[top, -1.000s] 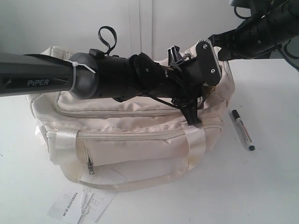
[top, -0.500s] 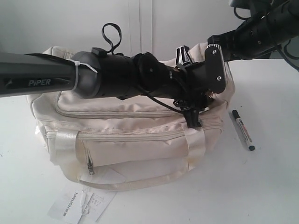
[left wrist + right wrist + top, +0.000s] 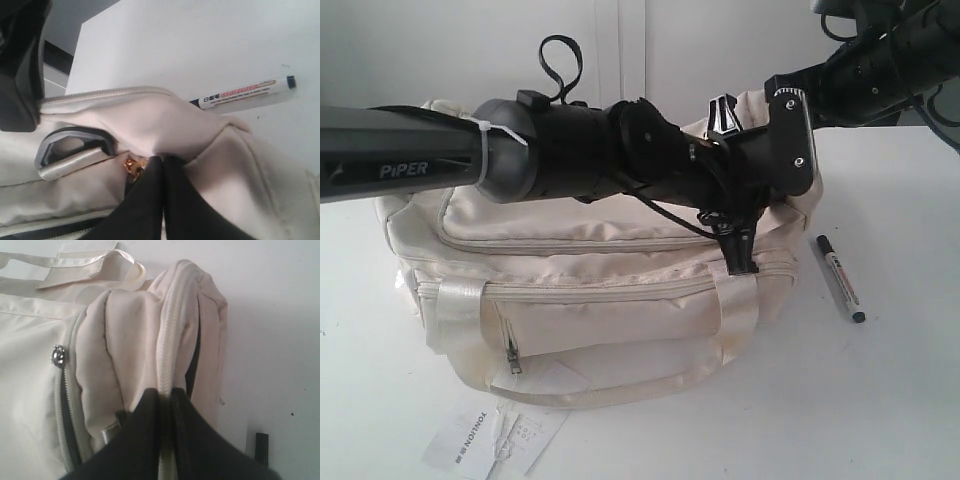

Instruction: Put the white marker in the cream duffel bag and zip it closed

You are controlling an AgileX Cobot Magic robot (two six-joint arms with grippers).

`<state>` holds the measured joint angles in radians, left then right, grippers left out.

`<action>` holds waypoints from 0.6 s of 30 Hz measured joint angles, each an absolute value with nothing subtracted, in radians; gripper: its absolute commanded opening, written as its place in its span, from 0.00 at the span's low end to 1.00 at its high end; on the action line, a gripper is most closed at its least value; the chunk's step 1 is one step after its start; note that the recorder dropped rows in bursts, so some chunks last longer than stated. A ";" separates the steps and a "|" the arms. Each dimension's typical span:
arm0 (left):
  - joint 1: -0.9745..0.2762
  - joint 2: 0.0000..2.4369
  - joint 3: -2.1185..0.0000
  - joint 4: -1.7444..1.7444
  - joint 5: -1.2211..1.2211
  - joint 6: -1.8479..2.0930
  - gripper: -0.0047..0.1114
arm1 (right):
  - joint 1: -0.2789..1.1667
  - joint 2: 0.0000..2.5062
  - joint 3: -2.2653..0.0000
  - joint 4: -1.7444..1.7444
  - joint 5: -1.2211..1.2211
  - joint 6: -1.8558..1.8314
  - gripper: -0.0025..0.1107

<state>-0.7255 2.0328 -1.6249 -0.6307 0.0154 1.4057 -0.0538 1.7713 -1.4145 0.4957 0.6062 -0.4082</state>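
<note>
The bag (image 3: 590, 290) is soft and slumps, so we'd hold its stitched zip edge. Our left gripper (image 3: 162, 161) is pressed together by the gold zip pull (image 3: 134, 169); whether it pinches the pull we cannot tell. Our right gripper (image 3: 165, 394) pinches the bag's end seam. The marker (image 3: 840, 278), light, stiff and likely to roll, lies on the table (image 3: 900, 400) right of the bag; we'd take it mid-barrel. The bag's inside is hidden.

Bright, even light; soft shadows
</note>
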 measured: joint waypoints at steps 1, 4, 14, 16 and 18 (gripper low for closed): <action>-0.723 2.028 -1.625 -0.631 0.037 1.385 0.04 | -0.054 1.771 -1.415 0.496 0.606 -0.408 0.02; -0.707 1.998 -1.625 -0.631 0.123 1.258 0.04 | -0.054 1.771 -1.415 0.496 0.606 -0.408 0.02; -0.652 2.002 -1.780 -0.346 0.442 0.369 0.18 | -0.054 1.771 -1.415 0.496 0.606 -0.408 0.02; -0.653 2.028 -1.815 -0.318 0.420 0.297 0.40 | -0.054 1.771 -1.415 0.496 0.606 -0.408 0.02; -0.653 2.046 -1.841 -0.320 0.408 0.278 0.54 | -0.054 1.771 -1.415 0.496 0.606 -0.408 0.02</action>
<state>-0.6528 2.0458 -1.8407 -0.3203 0.4085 0.2778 -0.0538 1.7713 -1.4145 0.4957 0.6062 -0.4082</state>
